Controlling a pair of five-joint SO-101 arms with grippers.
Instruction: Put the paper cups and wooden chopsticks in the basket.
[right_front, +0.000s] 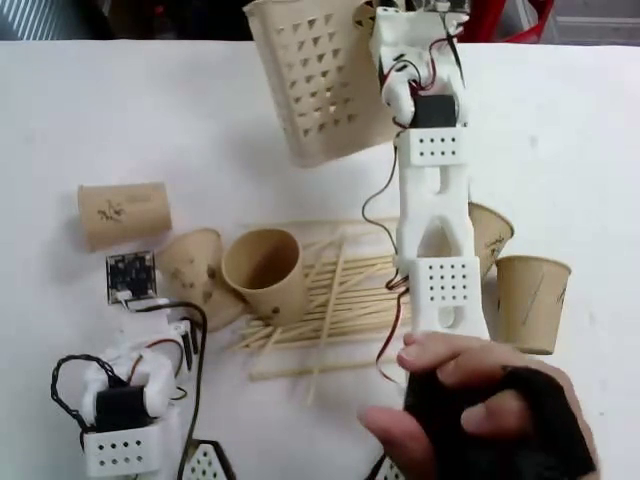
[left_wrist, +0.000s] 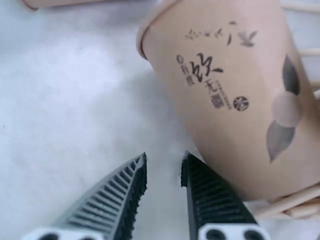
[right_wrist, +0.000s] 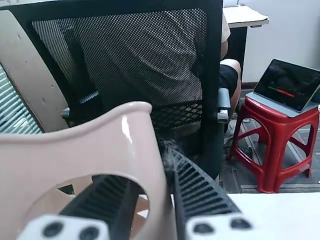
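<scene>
Near edge, lower left: we log the left gripper (left_wrist: 164, 162) with its fingers slightly apart and nothing between them. The tips sit just beside a tipped cup (left_wrist: 235, 95) on the table (right_front: 100, 110).

Mid-frame in the high view: the wooden chopsticks (right_front: 340, 300) lie in a loose pile. Paper cups (right_front: 265, 270) crowd its left and right edges, and one more lies apart at far left. Bare table opens toward the upper left and the right side.

Top centre: the right gripper (right_wrist: 150, 170) is clamped on the rim of the basket (right_front: 315, 80), which is tilted, its top cut by the frame edge.
</scene>
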